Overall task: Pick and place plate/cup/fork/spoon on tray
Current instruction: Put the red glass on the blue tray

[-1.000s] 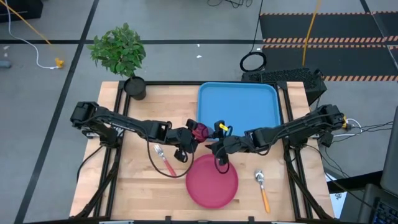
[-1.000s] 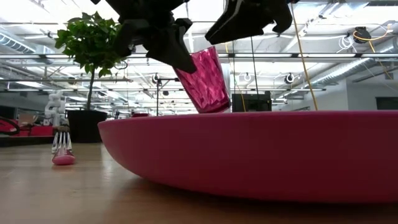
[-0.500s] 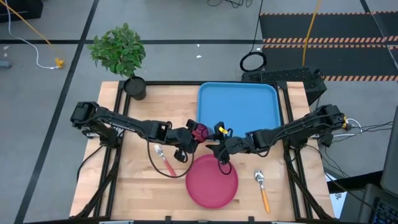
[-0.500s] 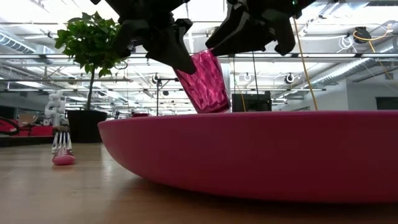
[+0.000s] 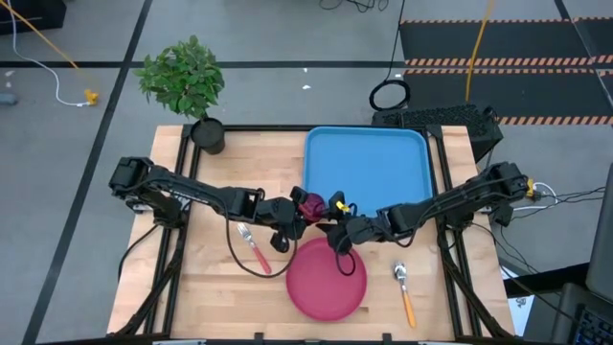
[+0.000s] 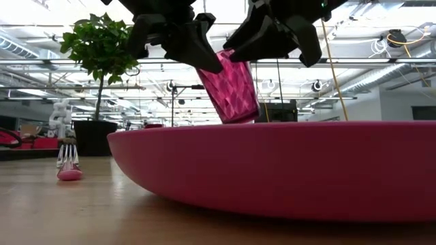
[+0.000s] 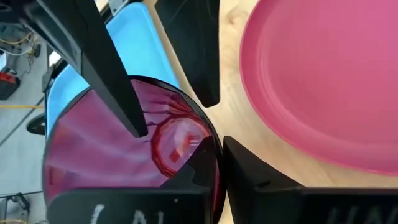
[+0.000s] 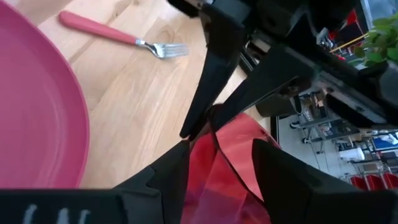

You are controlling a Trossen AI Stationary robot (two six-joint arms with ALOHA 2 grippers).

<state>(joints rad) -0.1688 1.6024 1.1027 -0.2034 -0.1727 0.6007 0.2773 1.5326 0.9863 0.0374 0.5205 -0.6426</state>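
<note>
**Operator:** Surface (image 5: 211,278) inventory first, largest item down. What do we log?

**Technician:** We log the tray (image 5: 368,165) at the far side of the surface, nothing in it. The plate (image 5: 327,278) lies at the near edge, well short of the tray. The cup (image 5: 308,203) is off the surface, tilted, just beside the tray's near left corner and above the gap between tray and plate. The fork (image 5: 253,246) lies left of the plate, the spoon (image 5: 404,290) right of it; nothing touches either.

**Operator:** State of each pincer?

**Technician:** The left pincer (image 7: 177,106) is clamped on the cup: in the left wrist view one finger sits inside the rim and the other outside, pinching the wall. That grip explains the tilt, since the cup hangs from one side of its rim. The right pincer (image 5: 337,240) stands over the plate's far edge, close against the cup. In the right wrist view its fingers (image 8: 168,177) are spread, with the cup's red wall showing between them; we cannot tell whether either finger touches it.

**Operator:** Why do both arms meet there?

**Technician:** We judge that the cup is either in transfer from left to right or passing the right arm on its way to the tray. We read the placing as barely begun: four items remain off the tray.
</note>
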